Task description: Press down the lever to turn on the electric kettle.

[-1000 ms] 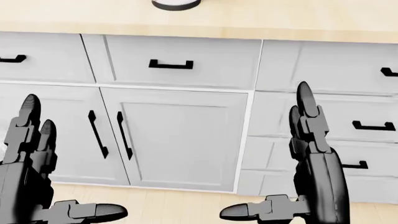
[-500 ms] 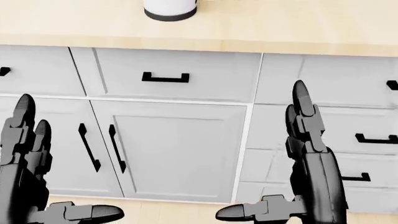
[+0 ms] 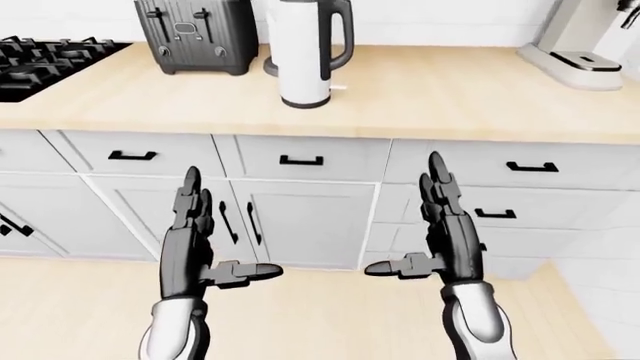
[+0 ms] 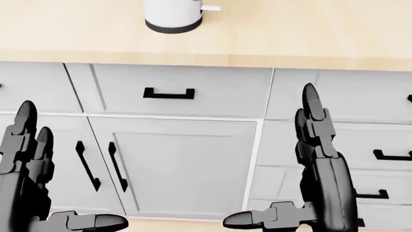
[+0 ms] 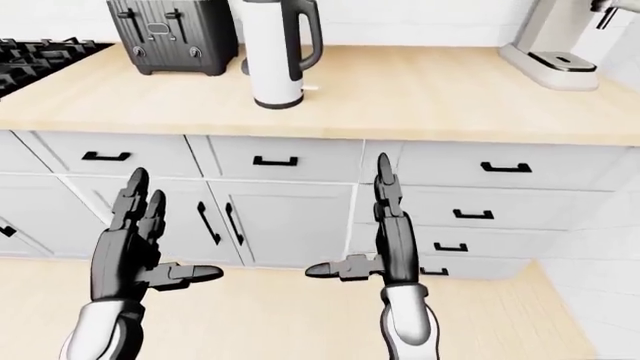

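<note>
Hands are hovering with fingers held together, holding nothing; kettle (image 3: 303, 52) is standing upright on the counter (image 3: 450, 97) above, its lever (image 3: 338, 88) nearer the right hand (image 3: 445, 225) than the left hand (image 3: 190, 232).

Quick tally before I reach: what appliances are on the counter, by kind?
Kettle: 1
Toaster: 1
Coffee machine: 1
Stove at the left edge: 1
Total: 4
Both hands, left and right, are open and empty, below the counter edge.
</note>
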